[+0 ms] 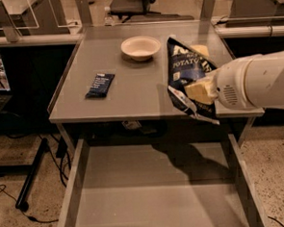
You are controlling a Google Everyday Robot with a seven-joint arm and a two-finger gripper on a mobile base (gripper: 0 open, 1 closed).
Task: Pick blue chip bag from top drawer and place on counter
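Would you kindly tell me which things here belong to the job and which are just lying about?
Job: blue chip bag, top drawer, counter, gripper against the bag at the counter's front edge.
Lying about: bowl, dark snack wrapper.
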